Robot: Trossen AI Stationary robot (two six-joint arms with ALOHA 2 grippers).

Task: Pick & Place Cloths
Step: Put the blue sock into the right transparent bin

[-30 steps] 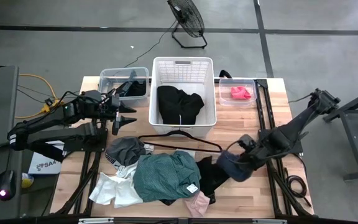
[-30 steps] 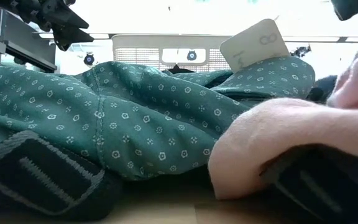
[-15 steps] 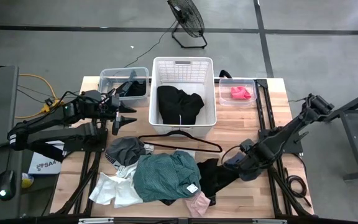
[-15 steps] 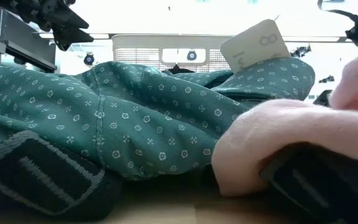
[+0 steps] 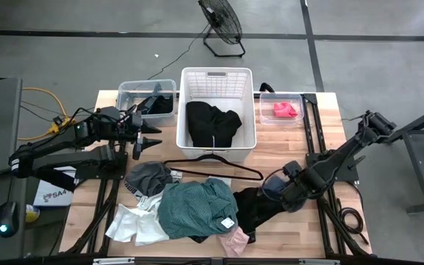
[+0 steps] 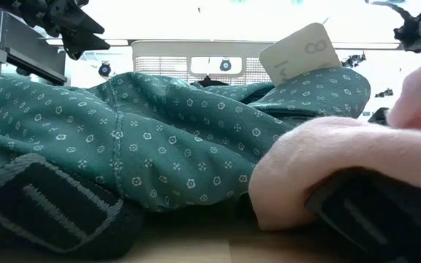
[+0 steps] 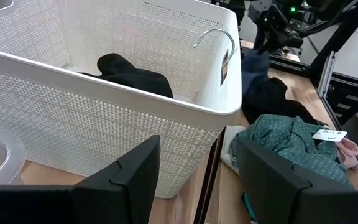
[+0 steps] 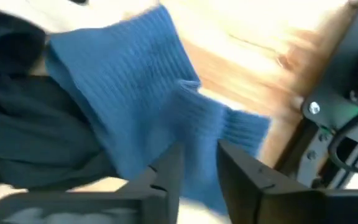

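A pile of cloths lies at the table's near edge: teal-green patterned (image 5: 197, 210), grey (image 5: 148, 177), white (image 5: 135, 224), pink (image 5: 234, 241) and black (image 5: 249, 210). A navy blue cloth (image 5: 271, 193) lies bunched at the pile's right side, with my right gripper (image 5: 283, 193) pointing down over it. In the right wrist view the two fingers stand a little apart, with a ridge of the navy cloth (image 8: 160, 93) between them. My left gripper (image 5: 149, 140) waits open beside the white basket (image 5: 216, 72), which holds a black cloth (image 5: 210, 121). My right gripper comes at the navy cloth from above, its fingers (image 8: 166, 174) on either side of a raised fold (image 8: 197, 134). The cloth lies on the table under the gripper. Whether the fingers touch the fold I cannot tell.
A thin black wire hanger (image 5: 212, 163) lies between basket and pile. Two clear bins flank the basket: the left one (image 5: 127, 92) holds dark things, the right one (image 5: 294, 96) a pink-red cloth (image 5: 285, 110). Bare wood shows right of the basket.
My right gripper has sunk toward the table and tipped to point straight down. The navy cloth, which hung below it a second ago, has come down with it and now lies bunched on the table beside the black cloth.
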